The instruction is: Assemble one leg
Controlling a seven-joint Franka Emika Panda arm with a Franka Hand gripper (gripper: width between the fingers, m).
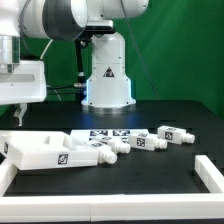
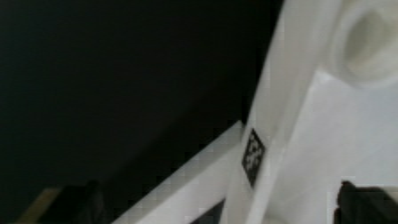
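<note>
Up above the big white tray, over its end on the exterior view's left: gripper, jaws open. Just beside the tray, on the exterior view's right: white legs lying in a row.

The worktop is black and the backdrop is green. The arm's base is white, with a blue glow low at its side. Each leg is white, as is the big tray. Both carry black-and-white square tags. A white border edges the worktop.
</note>
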